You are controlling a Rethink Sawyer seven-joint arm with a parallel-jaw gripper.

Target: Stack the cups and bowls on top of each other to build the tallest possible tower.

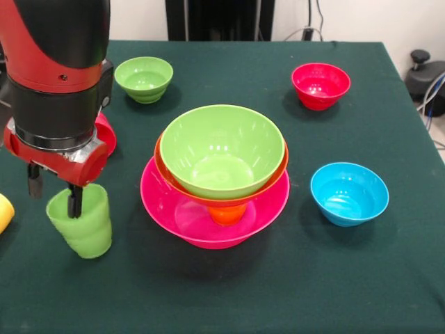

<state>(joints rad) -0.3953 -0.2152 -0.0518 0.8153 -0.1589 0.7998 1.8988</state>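
Observation:
At the left my gripper (53, 193) hangs over the green cup (82, 226), which leans to one side on the cloth. The gripper is open: one finger (73, 202) reaches down inside the cup's mouth and the other sits outside its left rim. In the middle stands the tower: a pink bowl (167, 223) as base, an orange cup (227, 214) in it, an orange bowl (268, 186) on that, and a large green bowl (222, 149) on top. A small green bowl (144, 78), a small red bowl (320, 85) and a small blue bowl (349, 193) stand apart.
A red cup (106, 138) shows partly from behind the arm's wrist. The yellow cup (3, 212) pokes in at the left edge. Dark green cloth (229, 292) covers the table; its right edge runs near a black object (424, 73).

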